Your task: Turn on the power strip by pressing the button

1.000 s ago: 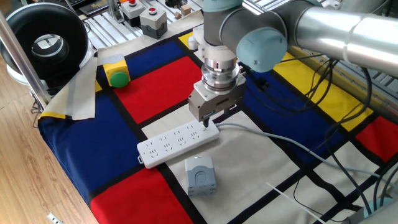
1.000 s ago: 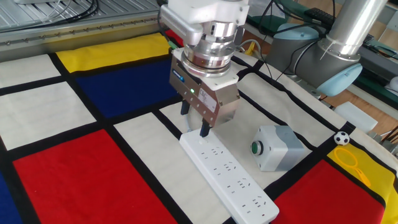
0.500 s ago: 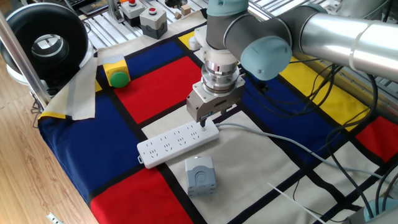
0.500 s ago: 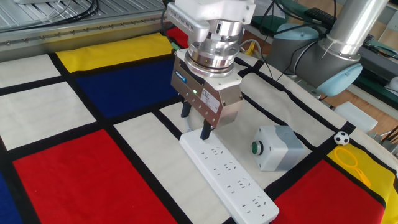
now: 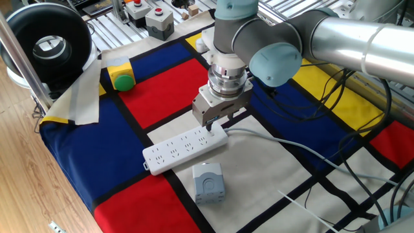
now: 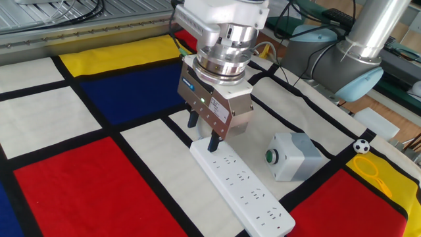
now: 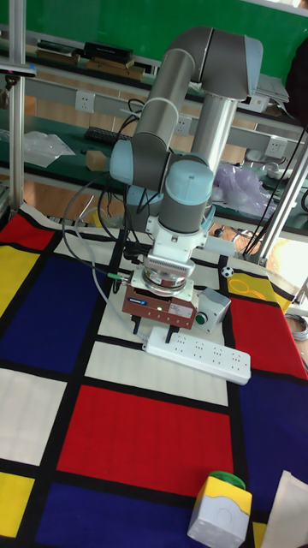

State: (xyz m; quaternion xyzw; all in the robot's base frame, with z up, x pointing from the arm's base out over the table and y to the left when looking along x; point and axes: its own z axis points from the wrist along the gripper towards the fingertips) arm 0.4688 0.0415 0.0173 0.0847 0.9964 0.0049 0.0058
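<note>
The power strip (image 5: 184,149) (image 6: 245,189) (image 7: 202,350) is a long white bar lying flat on the cloth, with its pale grey cable (image 5: 278,138) leading off to the right. My gripper (image 5: 213,127) (image 6: 202,133) (image 7: 156,329) points straight down over the strip's cable end. Its two dark fingers are apart, so it is open, and one tip sits at or just above the strip's face, the other off past its cable end. Whether the first touches it I cannot tell. The button is hidden under the gripper.
A small grey box with a green button (image 5: 208,182) (image 6: 293,156) (image 7: 211,310) stands close beside the strip. A green dome button in yellow housing (image 5: 121,79) (image 7: 218,509) is further off. Red buttons (image 5: 158,19) and a black round unit (image 5: 48,39) sit at the back left. Loose cables (image 5: 349,155) trail at the right.
The gripper has shifted slightly sideways over the strip's cable end. The strip and the grey box have not moved.
</note>
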